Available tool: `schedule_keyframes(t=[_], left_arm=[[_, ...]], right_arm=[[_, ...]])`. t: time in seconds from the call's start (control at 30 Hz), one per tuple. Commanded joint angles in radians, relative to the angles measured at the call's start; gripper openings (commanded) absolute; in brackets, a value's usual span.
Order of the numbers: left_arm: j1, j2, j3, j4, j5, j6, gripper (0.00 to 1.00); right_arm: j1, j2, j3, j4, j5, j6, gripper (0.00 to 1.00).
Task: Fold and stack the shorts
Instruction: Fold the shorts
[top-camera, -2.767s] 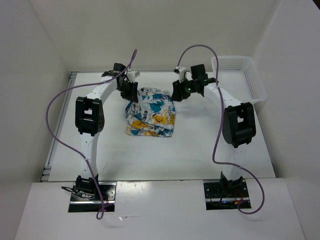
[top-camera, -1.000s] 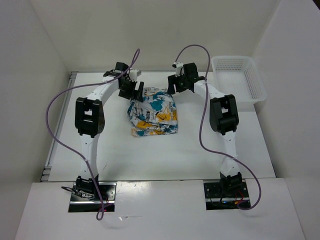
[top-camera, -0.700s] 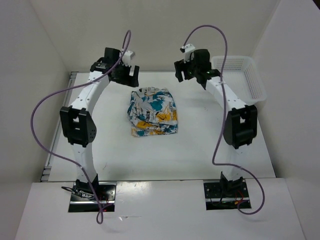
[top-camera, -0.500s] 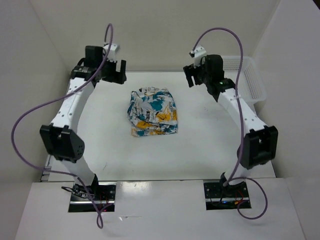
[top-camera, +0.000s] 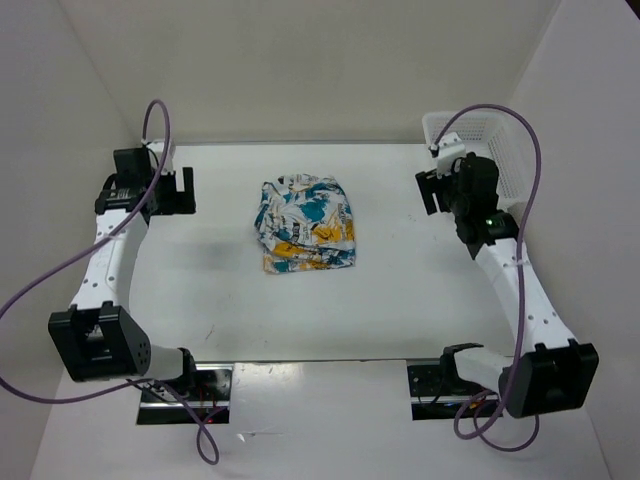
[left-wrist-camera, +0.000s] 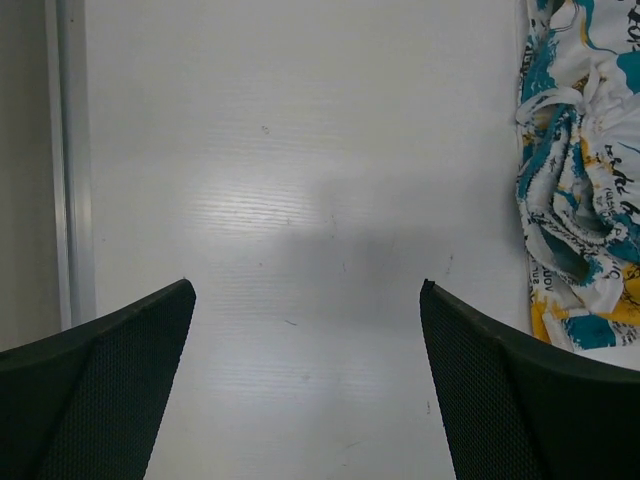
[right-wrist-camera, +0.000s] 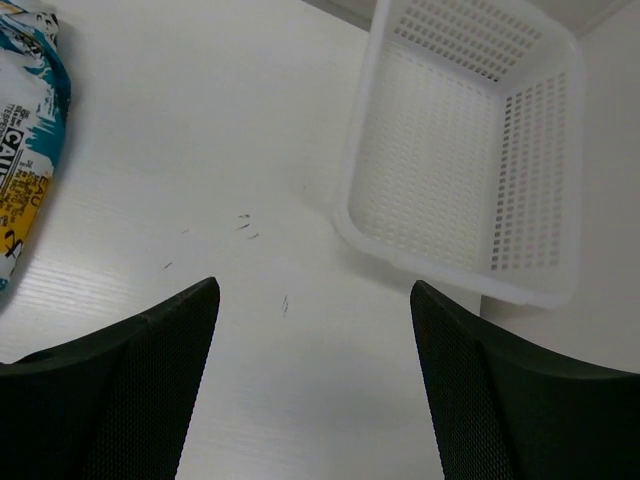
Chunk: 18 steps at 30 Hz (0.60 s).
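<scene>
Seemingly folded, the shorts (top-camera: 303, 225) are lying on the surface (top-camera: 400, 300); left end effector (left-wrist-camera: 305, 290) and right end effector (right-wrist-camera: 315, 285) are being held apart, empty.

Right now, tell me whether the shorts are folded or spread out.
Folded: the shorts lie in a compact, layered bundle on the table.

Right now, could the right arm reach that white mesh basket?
Probably yes: the right gripper hangs open close beside the white mesh basket, only bare table between them, and the shorts lie well off to its other side.
</scene>
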Motion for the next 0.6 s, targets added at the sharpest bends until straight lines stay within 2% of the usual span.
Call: schedule_keyframes(t=[0.0,0.23,0.57], left_arm=[[0.03,-0.101,-0.036,0.056,0.036,0.004,1.0],[0.05,-0.156,-0.073,0.056,0.036,0.004,1.0],[0.05,-0.2,-0.145,0.094,-0.017,0.004,1.0]], right_arm=[[-0.006,-0.127,-0.04,-0.027,0.01,-0.015,0.82],[-0.025,-0.275,-0.113,-0.076,0.021,-0.005,0.84],[-0.035,-0.316,-0.155,-0.085,0.002,0.005,0.84]])
